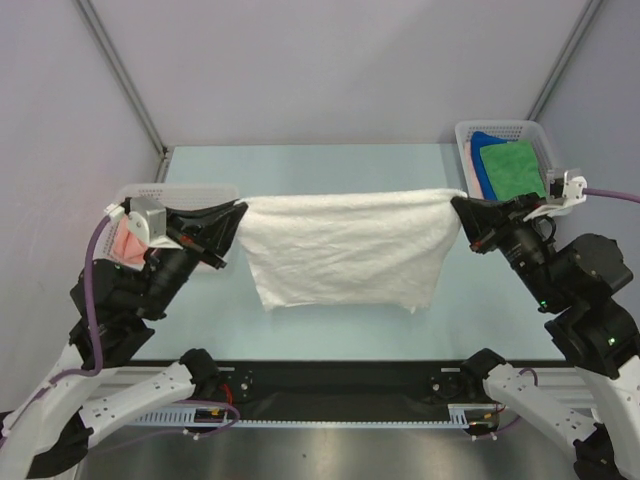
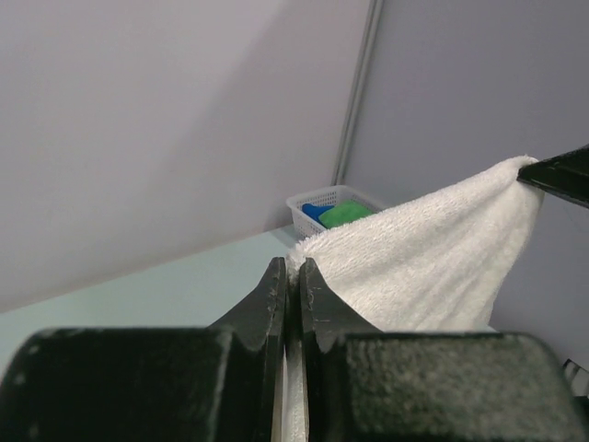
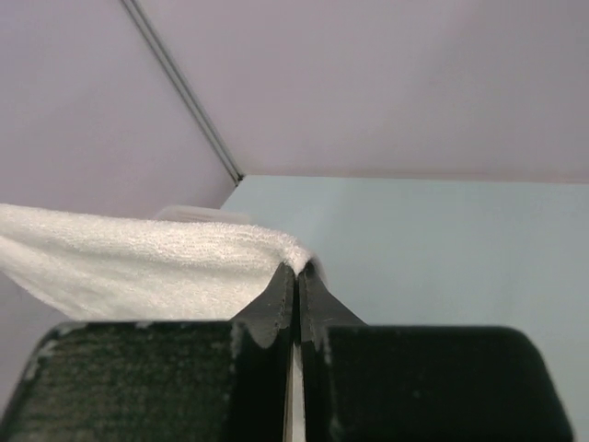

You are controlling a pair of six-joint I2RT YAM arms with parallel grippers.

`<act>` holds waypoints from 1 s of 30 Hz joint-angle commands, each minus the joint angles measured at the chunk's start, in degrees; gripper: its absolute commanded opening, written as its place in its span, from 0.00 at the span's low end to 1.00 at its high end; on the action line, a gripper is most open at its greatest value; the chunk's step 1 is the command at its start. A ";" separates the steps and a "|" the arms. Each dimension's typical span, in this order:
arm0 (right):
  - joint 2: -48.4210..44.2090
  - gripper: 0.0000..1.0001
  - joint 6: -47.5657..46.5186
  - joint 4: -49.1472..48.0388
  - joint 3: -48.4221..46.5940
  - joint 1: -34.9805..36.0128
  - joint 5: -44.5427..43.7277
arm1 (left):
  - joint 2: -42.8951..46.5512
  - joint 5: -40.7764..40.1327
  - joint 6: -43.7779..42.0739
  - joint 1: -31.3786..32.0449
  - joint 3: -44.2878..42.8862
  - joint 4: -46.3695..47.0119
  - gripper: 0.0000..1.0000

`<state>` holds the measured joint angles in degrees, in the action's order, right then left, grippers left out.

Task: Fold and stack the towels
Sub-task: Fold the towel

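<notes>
A white towel (image 1: 345, 245) hangs stretched between my two grippers above the middle of the table, its lower edge sagging toward the near side. My left gripper (image 1: 240, 212) is shut on its left top corner, and the cloth (image 2: 433, 249) runs off to the right from those jaws (image 2: 294, 269). My right gripper (image 1: 458, 203) is shut on the right top corner, with the towel (image 3: 138, 262) stretching left from it (image 3: 298, 271). A green towel (image 1: 512, 168) lies on a blue towel (image 1: 483, 143) in the back right basket. A salmon pink towel (image 1: 127, 242) shows under my left arm.
A white perforated basket (image 1: 468, 135) stands at the back right corner, also visible as a basket (image 2: 313, 201) in the left wrist view. Another white basket (image 1: 185, 191) sits at the left behind my left arm. Grey walls close in the table on three sides.
</notes>
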<state>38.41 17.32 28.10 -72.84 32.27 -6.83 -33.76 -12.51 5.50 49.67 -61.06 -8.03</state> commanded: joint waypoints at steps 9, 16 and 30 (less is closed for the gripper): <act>11.15 0.00 -0.01 3.64 -3.55 -0.28 -1.34 | -14.04 -5.16 7.58 -1.67 -8.99 -12.27 0.00; 25.90 0.00 2.45 -7.69 4.18 -13.00 12.70 | -31.87 13.11 15.86 -21.17 -6.70 -4.99 0.00; 70.21 0.00 8.08 -38.11 -4.94 -24.01 17.99 | -79.08 16.74 12.70 -32.44 -29.81 11.64 0.00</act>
<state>107.66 23.88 -0.67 -72.93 8.14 10.22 -111.85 3.81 19.57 18.50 -84.82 -1.78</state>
